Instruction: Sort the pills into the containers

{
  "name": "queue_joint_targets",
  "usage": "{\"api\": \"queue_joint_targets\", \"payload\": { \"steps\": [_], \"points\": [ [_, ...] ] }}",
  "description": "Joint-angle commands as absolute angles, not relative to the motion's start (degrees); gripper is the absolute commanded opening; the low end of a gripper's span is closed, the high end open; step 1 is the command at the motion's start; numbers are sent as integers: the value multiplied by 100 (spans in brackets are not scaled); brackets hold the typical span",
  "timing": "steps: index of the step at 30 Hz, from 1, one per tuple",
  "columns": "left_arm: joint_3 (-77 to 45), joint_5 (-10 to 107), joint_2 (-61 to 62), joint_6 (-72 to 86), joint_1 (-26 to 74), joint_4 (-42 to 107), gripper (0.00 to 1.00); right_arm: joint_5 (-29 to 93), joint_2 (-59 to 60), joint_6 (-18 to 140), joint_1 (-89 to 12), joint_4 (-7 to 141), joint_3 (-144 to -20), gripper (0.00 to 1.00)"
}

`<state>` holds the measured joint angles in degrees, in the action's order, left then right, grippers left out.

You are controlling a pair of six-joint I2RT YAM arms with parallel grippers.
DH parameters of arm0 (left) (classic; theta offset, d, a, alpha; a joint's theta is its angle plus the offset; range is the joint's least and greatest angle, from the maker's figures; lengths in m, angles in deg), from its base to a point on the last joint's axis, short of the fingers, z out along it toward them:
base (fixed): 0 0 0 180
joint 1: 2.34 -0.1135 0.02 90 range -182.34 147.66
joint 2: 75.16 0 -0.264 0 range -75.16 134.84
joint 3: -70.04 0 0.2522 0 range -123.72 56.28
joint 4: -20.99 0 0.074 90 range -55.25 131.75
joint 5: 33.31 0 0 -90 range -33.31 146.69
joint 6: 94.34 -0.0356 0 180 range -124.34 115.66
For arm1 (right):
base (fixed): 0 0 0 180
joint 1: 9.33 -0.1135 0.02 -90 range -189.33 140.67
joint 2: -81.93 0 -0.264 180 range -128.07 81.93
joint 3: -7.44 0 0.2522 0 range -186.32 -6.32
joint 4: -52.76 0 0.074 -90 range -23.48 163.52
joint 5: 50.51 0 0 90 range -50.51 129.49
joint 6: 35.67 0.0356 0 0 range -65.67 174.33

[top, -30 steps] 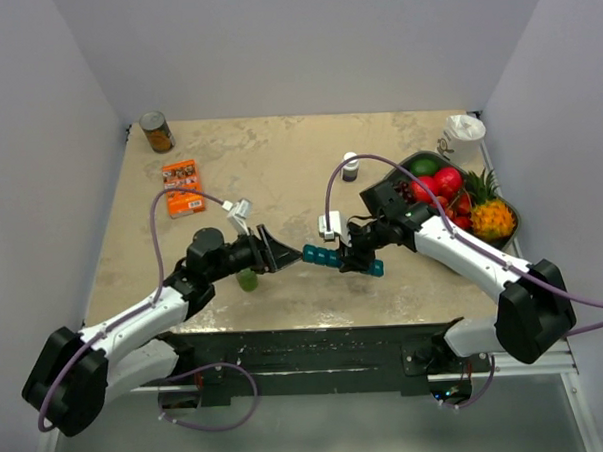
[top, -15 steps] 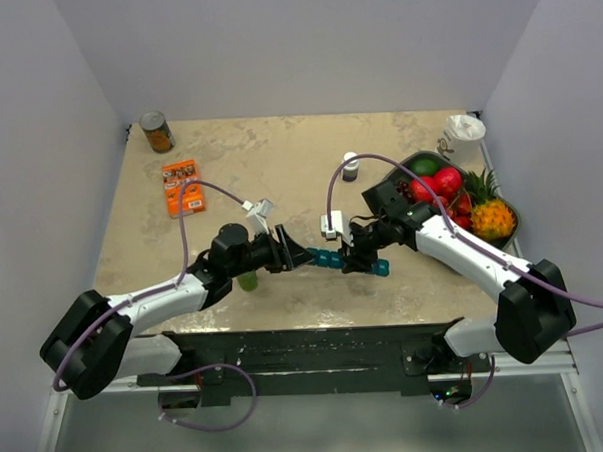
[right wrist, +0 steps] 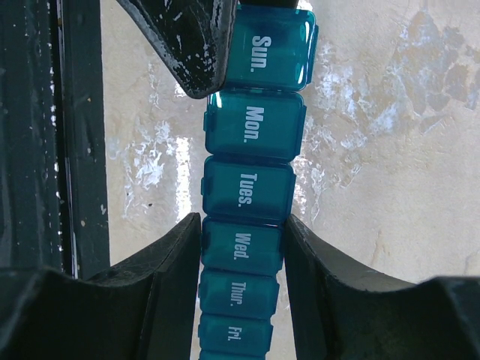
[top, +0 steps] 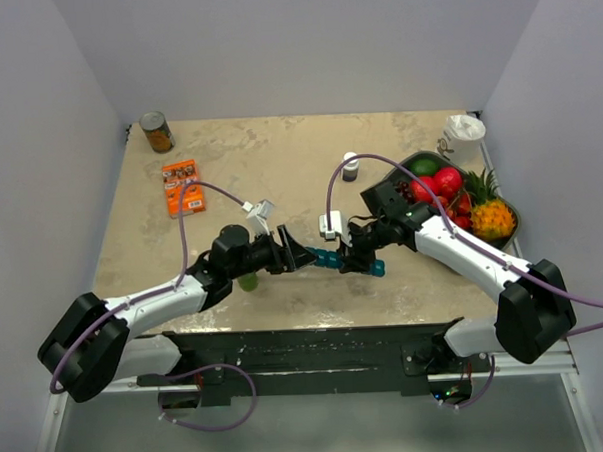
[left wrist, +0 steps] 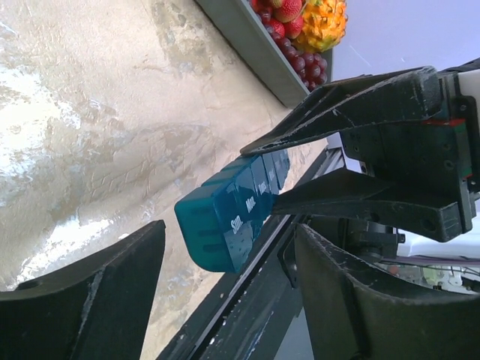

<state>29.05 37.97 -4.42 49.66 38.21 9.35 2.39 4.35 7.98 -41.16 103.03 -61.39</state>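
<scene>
The teal pill organiser (top: 335,258) is a strip of day-labelled lidded compartments, all lids closed. My right gripper (top: 359,256) is shut on it around the "Wed." compartment (right wrist: 241,247), with a finger on each long side. My left gripper (top: 305,256) is open, and its jaws stand wide on either side of the "Sun." end (left wrist: 225,225). One left finger (right wrist: 187,45) shows beside the "Sun." lid in the right wrist view. The right gripper's fingers (left wrist: 352,199) show in the left wrist view. I see no loose pills.
A small dark bottle with a white cap (top: 350,167) stands behind the grippers. A grey fruit tray (top: 399,172) and a white cup (top: 465,132) are at the right. An orange box (top: 183,186) and a can (top: 157,132) are at the back left. A green object (top: 247,281) lies under the left arm.
My left gripper has moved right, up to the organiser's "Sun." end, staying open. The right gripper and the organiser have not moved.
</scene>
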Motion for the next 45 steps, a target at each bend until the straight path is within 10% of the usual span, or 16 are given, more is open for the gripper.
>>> {"api": "queue_joint_targets", "payload": {
  "steps": [1,16,23,36,45],
  "points": [
    [2868,4078,-783,4936,3853,821,75,-15,599,784,-4150,10150,-6310,23],
    [3070,3463,-310,5402,3853,-207,53,-226,485,854,-4141,10027,-6301,23],
    [3131,3270,-257,5228,3853,-304,1,-419,371,810,-4141,10185,-6354,23],
    [3588,2857,-599,4699,3299,-14,0,-964,125,660,-3676,10677,-6653,26],
    [3545,2839,-599,4787,3264,92,0,-552,283,1301,-3456,10133,-6583,53]
  ]
}}
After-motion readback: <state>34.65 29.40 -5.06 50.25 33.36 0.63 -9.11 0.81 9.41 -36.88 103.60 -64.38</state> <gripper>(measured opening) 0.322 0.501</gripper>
